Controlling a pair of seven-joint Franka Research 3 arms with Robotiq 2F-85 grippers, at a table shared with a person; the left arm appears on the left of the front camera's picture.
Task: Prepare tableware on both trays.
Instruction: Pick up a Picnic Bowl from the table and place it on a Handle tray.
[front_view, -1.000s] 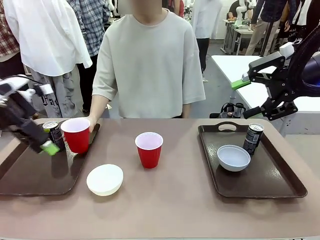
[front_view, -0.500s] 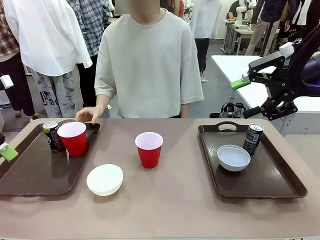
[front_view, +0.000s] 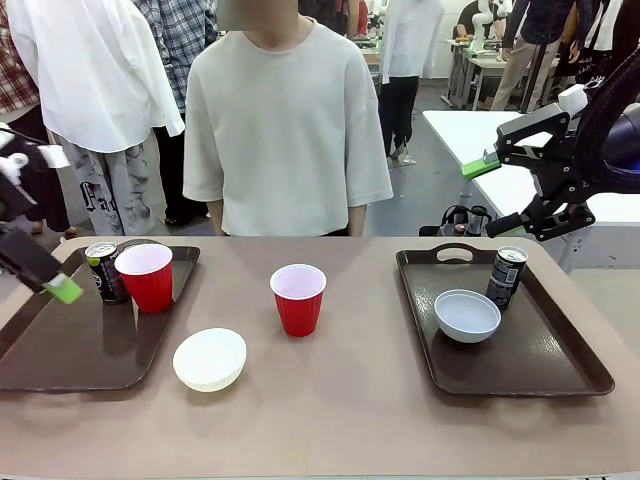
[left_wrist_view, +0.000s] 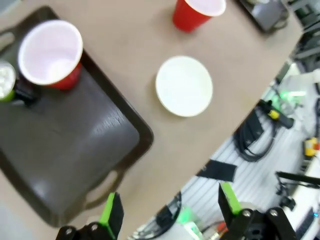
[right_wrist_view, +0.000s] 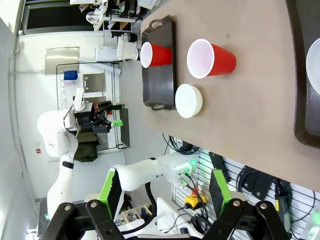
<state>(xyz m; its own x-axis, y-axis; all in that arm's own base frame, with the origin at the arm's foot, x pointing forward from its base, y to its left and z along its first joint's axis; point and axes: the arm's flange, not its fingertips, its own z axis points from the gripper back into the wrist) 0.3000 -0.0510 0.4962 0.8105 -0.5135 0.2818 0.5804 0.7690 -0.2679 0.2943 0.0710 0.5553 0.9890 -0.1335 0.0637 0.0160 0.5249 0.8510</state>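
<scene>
Currently, the left gripper (left_wrist_view: 169, 200) is held with its jaws spread and nothing between them, raised at the left edge of the table (front_view: 350, 420), by the left tray (front_view: 60, 350). On that tray the left can (front_view: 103, 270) is stood upright at the far end, with the left cup (front_view: 147, 277) just beside it. The loose bowl (front_view: 210, 358) is seen on the bare table, just off the tray's near right corner. The middle cup (front_view: 298, 298) is stood upright between the trays. In the right tray (front_view: 560, 375) the right bowl (front_view: 467, 315) is noted, the right can (front_view: 506, 277) just behind it; contact cannot be told. The right gripper (right_wrist_view: 164, 177) is held high past the right tray's far corner, jaws wide apart, empty. A person (front_view: 290, 130) is stood at the far side
</scene>
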